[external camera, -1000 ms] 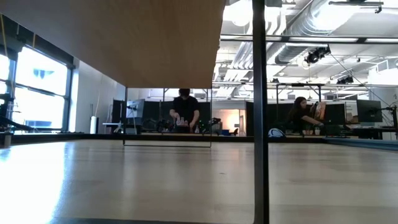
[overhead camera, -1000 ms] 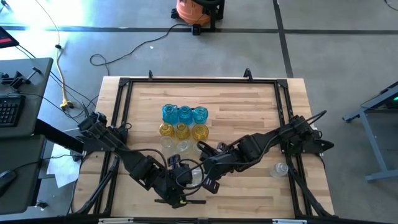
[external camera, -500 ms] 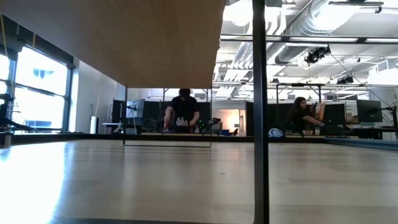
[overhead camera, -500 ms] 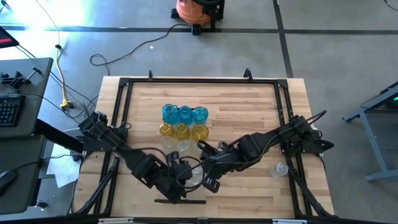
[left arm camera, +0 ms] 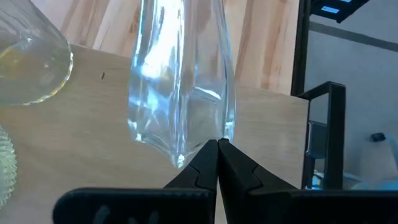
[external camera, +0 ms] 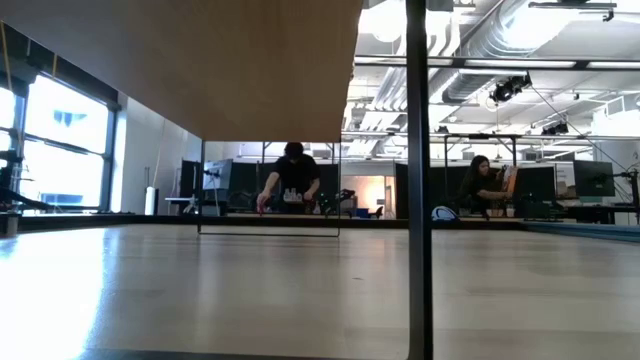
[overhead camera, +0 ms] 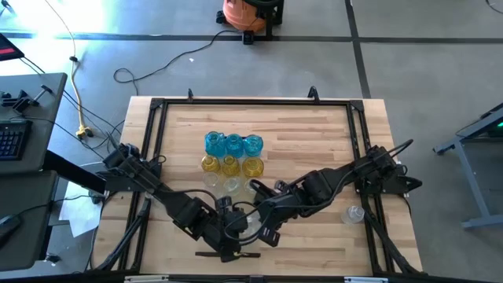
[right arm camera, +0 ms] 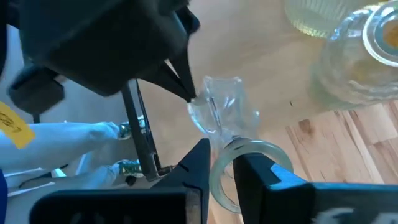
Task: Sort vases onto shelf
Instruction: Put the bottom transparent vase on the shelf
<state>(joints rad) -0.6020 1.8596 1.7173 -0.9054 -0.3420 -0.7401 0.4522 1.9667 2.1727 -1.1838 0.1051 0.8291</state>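
Observation:
Three blue vases [overhead camera: 233, 144], three yellow vases [overhead camera: 229, 165] and three clear ones [overhead camera: 222, 182] stand in rows on the pale shelf [left arm camera: 74, 137], which the low view shows from beneath [external camera: 200, 60]. Another clear vase [overhead camera: 354, 212] sits on the plank tabletop by the right arm. Near the table's near edge both grippers meet at one more clear vase [right arm camera: 217, 109], also seen in the left wrist view [left arm camera: 180, 81]. My right gripper [right arm camera: 221, 152] is slightly open at it. My left gripper [left arm camera: 217, 144] is shut, its tips at the vase's other end. My left gripper is shut, and its joined fingertips [right arm camera: 188, 96] touch the lower edge of the clear vase's body [left arm camera: 225, 134], at the end away from the mouth. It pinches nothing that I can see. My right gripper is starting to open at the round rim of the clear vase's mouth. The vase points away from the fingers, tilted over the shelf. Its body does not rest on the shelf.
A black frame [overhead camera: 153, 106] runs around the tabletop, with a thin dark post [external camera: 417, 180] in the low view. The standing vases are close on the far side of the grippers. Bare planks [overhead camera: 306, 134] lie toward the far right. People work at benches in the room behind.
My left gripper has stayed about where it was, beside the clear vase at the right gripper. The right gripper and the standing vases have stayed where they were.

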